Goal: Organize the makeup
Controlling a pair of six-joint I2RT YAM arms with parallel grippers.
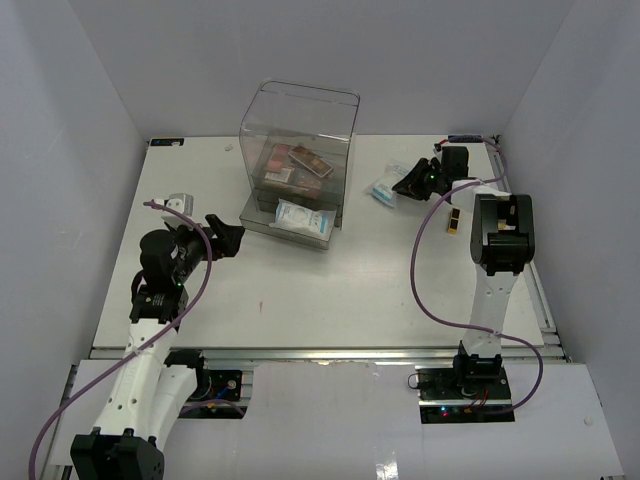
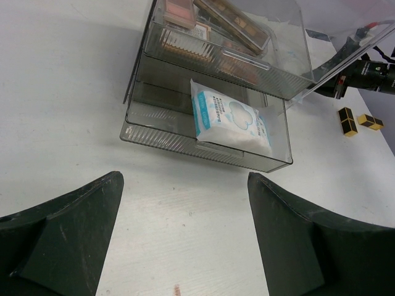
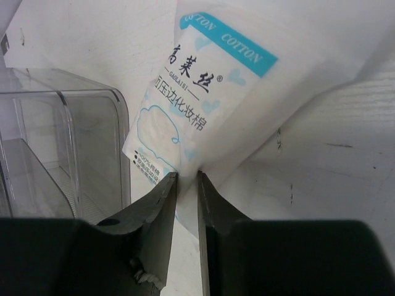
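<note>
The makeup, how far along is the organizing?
Done: palettes sit in the upper drawer of the clear box, and one cotton packet lies in the open lower drawer. In hand: the right gripper pinches the second cotton packet beside the box. Still to go: that packet and two small gold-and-black pieces on the table; the left gripper hangs open, empty.

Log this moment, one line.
right claw: shut on cotton packet edge, beside clear box | left claw: open, empty, facing lower drawer | second packet: lying in that drawer
</note>
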